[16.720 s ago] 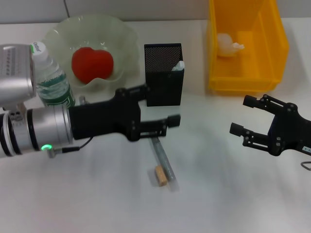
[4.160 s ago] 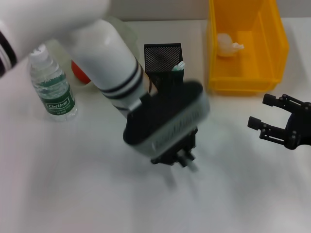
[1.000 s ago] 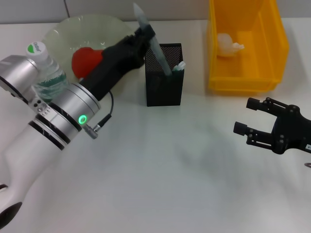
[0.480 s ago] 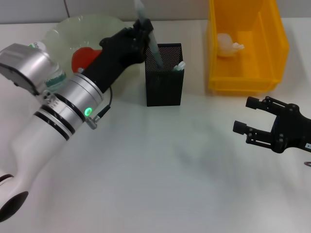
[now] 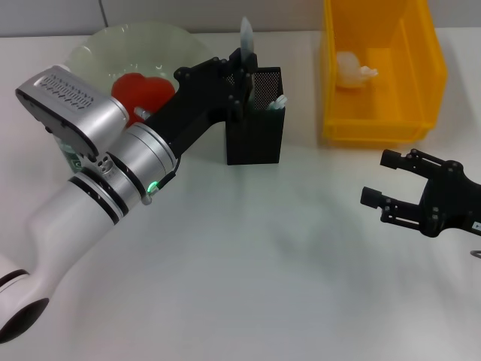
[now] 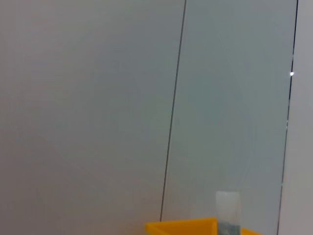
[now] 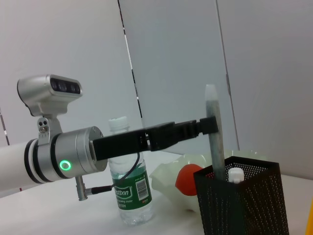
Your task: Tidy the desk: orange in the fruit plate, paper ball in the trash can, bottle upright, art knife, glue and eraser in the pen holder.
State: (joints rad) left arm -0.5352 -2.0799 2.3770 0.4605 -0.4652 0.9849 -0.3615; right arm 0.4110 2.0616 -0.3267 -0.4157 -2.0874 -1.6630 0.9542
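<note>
Head view: the art knife [image 5: 246, 39] is held nearly upright, its long axis vertical, with the lower end already inside the pen holder [image 5: 255, 128] on the table [image 5: 263, 256]. It is pinched by the left tool [image 5: 239, 75], directly above the opening. The right tool [image 5: 394, 184], spread and unloaded, is parked well apart, near the trash can [image 5: 379, 75].
</note>
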